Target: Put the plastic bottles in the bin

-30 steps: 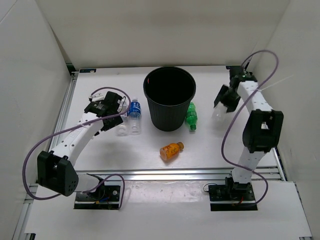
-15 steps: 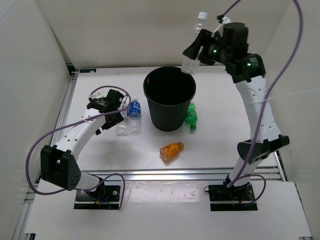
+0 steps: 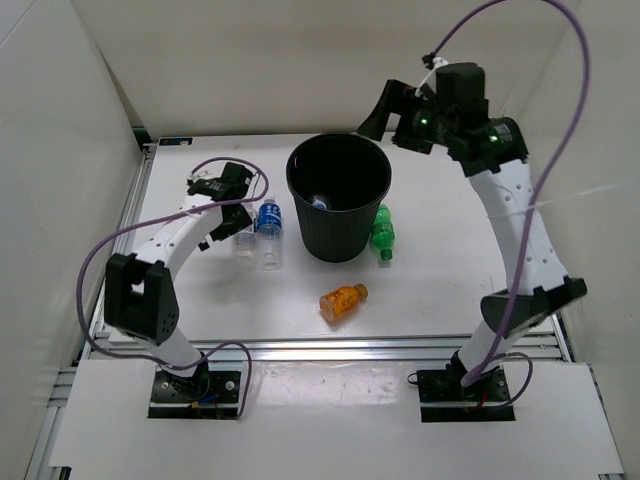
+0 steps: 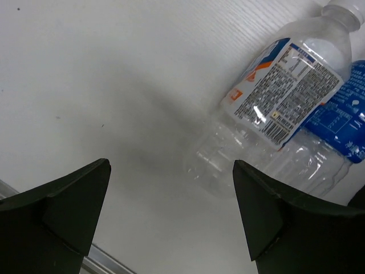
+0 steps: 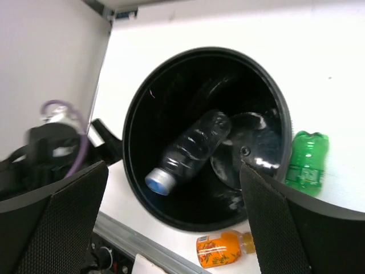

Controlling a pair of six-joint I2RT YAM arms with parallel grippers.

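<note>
The black bin (image 3: 335, 240) stands mid-table. A clear bottle (image 5: 191, 149) lies inside it, cap toward the near wall, and shows faintly from above (image 3: 318, 201). My right gripper (image 3: 387, 118) hangs open and empty above the bin's far right rim (image 5: 132, 114). The green bottle (image 3: 382, 232) lies against the bin's right side. The orange bottle (image 3: 343, 298) lies in front of it. Left of the bin lie a clear bottle (image 4: 285, 91) and a blue-label bottle (image 4: 342, 114), side by side. My left gripper (image 4: 171, 165) is open and low, just left of them (image 3: 232, 215).
White walls close in the table on three sides. An aluminium rail (image 3: 300, 348) runs along the near edge and another along the left edge (image 3: 128, 215). Purple cables loop off both arms.
The right arm lifted a clear bottle from the right of the table and carried it over the bin. It opened, and the bottle now lies in the bin. The left gripper shifted slightly.
</note>
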